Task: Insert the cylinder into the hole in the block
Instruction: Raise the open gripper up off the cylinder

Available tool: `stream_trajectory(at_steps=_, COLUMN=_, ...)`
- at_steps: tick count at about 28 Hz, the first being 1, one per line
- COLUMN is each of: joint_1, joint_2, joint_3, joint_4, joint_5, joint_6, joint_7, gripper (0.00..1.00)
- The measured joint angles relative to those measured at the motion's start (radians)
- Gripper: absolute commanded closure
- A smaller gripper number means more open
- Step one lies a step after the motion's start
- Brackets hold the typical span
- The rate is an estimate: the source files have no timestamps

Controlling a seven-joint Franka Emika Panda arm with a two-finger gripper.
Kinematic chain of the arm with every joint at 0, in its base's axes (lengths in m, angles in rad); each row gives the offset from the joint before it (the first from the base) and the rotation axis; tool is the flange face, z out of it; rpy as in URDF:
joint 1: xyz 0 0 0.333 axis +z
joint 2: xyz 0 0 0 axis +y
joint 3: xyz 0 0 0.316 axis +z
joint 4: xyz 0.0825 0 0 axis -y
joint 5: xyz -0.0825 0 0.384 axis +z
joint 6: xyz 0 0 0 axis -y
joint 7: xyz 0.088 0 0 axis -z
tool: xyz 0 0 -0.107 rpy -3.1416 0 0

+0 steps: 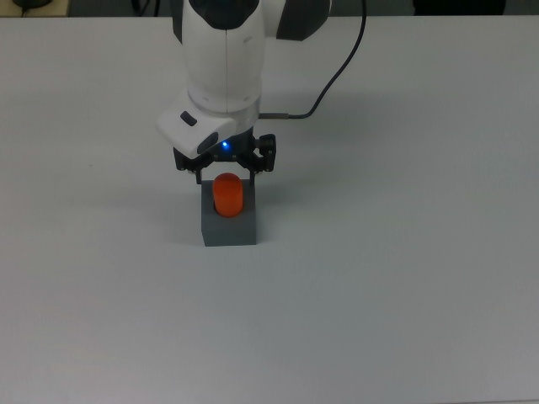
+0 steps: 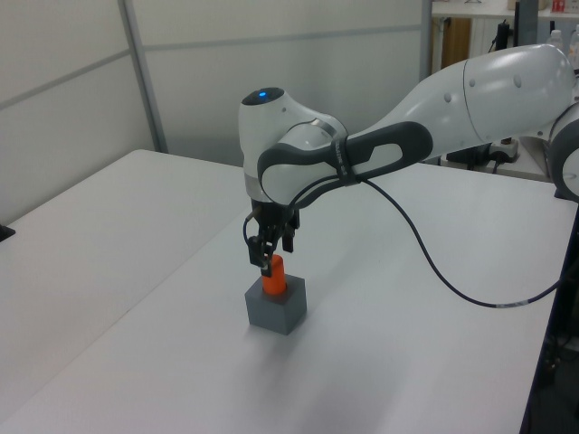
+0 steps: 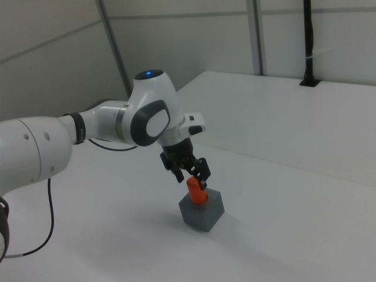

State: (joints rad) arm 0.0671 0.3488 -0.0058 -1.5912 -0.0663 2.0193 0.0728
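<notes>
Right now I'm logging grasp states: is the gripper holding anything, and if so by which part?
Nothing is held. The gripper is open, its fingers spread to either side above the cylinder, which stands on its own in the block.

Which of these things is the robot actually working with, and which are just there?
Part of the job:
orange cylinder, standing in the hole
grey block
gripper, open just above the cylinder

Just there:
black cable
white table
</notes>
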Motion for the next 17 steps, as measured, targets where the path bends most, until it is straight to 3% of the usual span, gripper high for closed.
stream_trajectory(at_steps=6, joint_1=-0.001, joint_2=-0.055, joint_3=0.0, joint_4=0.013, joint_5=0.0, joint_6=-0.077, joint_7=0.014, gripper=0.0)
stream_trajectory(at_steps=17, joint_1=-0.025, joint_2=-0.229, joint_3=-0.009, joint_4=0.012, joint_5=0.0, joint_6=-0.287, joint_7=0.021, gripper=0.0)
